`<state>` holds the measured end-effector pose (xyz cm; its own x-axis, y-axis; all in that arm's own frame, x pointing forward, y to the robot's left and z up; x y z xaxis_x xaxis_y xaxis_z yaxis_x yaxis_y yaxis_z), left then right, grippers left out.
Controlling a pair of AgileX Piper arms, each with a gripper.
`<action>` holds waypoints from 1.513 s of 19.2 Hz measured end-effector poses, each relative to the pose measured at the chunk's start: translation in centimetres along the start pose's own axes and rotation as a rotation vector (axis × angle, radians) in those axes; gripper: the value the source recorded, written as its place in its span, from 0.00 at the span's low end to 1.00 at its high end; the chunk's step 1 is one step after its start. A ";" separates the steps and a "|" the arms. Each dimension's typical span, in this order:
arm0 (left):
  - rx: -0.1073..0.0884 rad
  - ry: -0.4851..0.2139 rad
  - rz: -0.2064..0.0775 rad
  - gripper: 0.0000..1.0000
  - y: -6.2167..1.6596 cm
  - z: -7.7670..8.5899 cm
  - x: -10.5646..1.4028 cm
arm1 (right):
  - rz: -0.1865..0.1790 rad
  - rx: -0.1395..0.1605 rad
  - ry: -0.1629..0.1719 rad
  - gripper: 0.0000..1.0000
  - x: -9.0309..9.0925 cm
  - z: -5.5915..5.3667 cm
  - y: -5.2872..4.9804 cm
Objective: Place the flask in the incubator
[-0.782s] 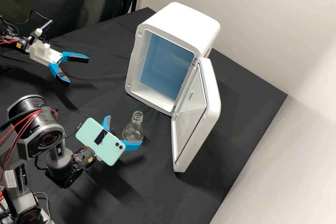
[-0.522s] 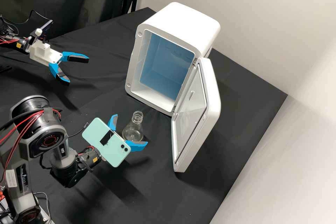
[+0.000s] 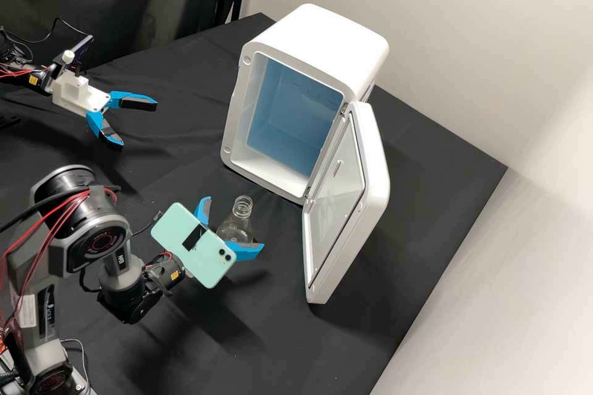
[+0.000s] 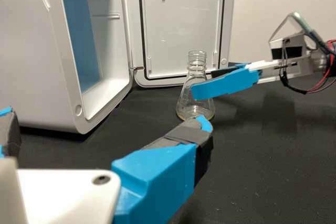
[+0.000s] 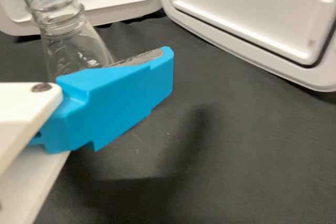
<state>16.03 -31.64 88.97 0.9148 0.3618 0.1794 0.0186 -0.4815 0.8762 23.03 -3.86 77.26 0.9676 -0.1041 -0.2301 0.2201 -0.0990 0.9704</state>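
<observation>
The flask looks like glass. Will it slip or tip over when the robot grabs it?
The flask is clear and shiny, so it is probably glass: slippery, and breakable if squeezed hard. It looks empty, so it is likely light. Its wide bottom and narrow neck should keep it from tipping easily, though the blue fingers might slide up its sloped sides.

flask (image 3: 239,222) before incubator (image 3: 321,43), between right hand (image 3: 233,226) fingers
</observation>
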 end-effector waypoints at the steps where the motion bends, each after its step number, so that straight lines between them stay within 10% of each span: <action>1: 0.000 0.000 0.000 1.00 0.00 0.0 0.0 | -0.011 -0.001 0.004 1.00 0.5 -0.1 -0.2; 17: 0.002 -0.015 -0.004 1.00 -0.06 0.3 0.1 | -0.022 0.003 0.017 1.00 3.4 -0.4 -1.1; 22: 0.003 -0.022 -0.006 1.00 -0.10 0.5 0.2 | 0.016 0.109 -0.008 1.00 3.5 0.4 -0.1; 29: 0.005 -0.037 -0.010 1.00 -0.16 0.8 0.3 | -0.015 0.116 -0.019 1.00 4.3 1.1 -0.6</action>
<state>16.58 -32.07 88.53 0.9291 0.3364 0.1539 0.0295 -0.4822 0.8756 26.90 -5.33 75.60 0.9616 -0.1205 -0.2466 0.2174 -0.2141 0.9523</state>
